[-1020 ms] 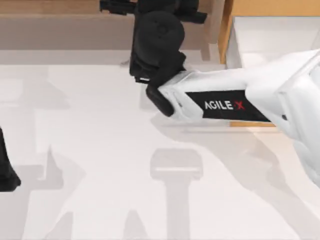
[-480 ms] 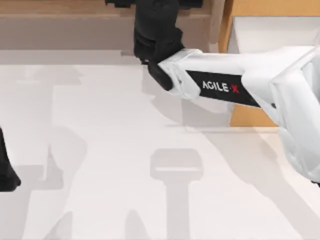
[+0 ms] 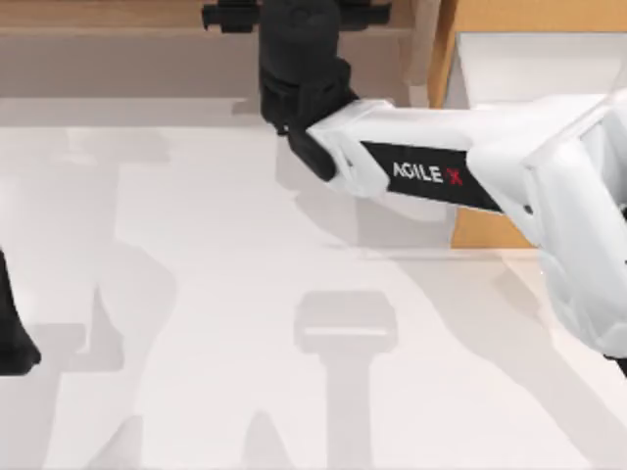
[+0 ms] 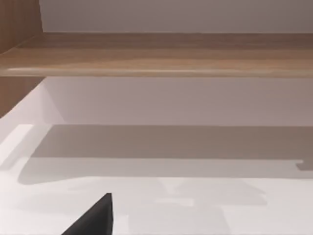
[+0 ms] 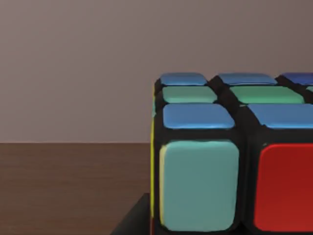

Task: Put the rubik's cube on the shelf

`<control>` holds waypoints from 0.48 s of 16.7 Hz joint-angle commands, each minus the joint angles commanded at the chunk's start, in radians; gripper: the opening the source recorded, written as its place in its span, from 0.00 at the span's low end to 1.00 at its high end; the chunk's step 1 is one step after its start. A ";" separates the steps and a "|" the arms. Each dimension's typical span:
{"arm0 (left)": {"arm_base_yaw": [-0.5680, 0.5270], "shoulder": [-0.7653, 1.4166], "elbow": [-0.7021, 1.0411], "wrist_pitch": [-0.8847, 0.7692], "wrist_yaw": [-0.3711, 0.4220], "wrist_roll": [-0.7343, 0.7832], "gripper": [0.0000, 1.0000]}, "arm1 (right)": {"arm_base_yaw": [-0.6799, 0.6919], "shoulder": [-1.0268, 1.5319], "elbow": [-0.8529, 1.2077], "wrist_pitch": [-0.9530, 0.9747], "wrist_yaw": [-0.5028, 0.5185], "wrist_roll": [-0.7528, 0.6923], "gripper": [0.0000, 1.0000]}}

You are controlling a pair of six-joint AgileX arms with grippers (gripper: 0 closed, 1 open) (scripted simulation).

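Observation:
The rubik's cube [image 5: 215, 161] looms close in the right wrist view, black-edged with blue, green, pale teal and red stickers and a yellow sliver on its side. A dark brown wooden surface [image 5: 68, 186] lies behind and below it. One black finger [image 5: 131, 221] of my right gripper shows at the cube's base. In the top view my right gripper [image 3: 297, 12] reaches over the light-brown shelf [image 3: 118, 15] at the back, and its wrist hides the cube. My left gripper [image 3: 14, 338] sits parked at the table's left edge.
A pale upright post [image 3: 421, 54] stands at the shelf's right end, beside the orange-wood cabinet [image 3: 490, 230] at the right. The left wrist view faces the shelf board [image 4: 156, 54] and the white table [image 4: 161, 205] under it.
My right arm has stretched farther back, carrying its gripper from the table's back edge to above the shelf. The left arm has not moved.

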 joint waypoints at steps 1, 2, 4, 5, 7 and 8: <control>0.000 0.000 0.000 0.000 0.000 0.000 1.00 | 0.000 0.000 0.000 0.000 0.000 0.000 0.15; 0.000 0.000 0.000 0.000 0.000 0.000 1.00 | 0.000 0.000 0.000 0.000 0.000 0.000 0.23; 0.000 0.000 0.000 0.000 0.000 0.000 1.00 | 0.000 0.000 0.000 0.000 0.000 0.000 0.38; 0.000 0.000 0.000 0.000 0.000 0.000 1.00 | 0.000 0.000 0.000 0.000 0.000 0.000 0.45; 0.000 0.000 0.000 0.000 0.000 0.000 1.00 | 0.000 0.000 0.000 0.000 0.000 0.000 0.60; 0.000 0.000 0.000 0.000 0.000 0.000 1.00 | 0.000 0.000 0.000 0.000 0.000 0.000 0.68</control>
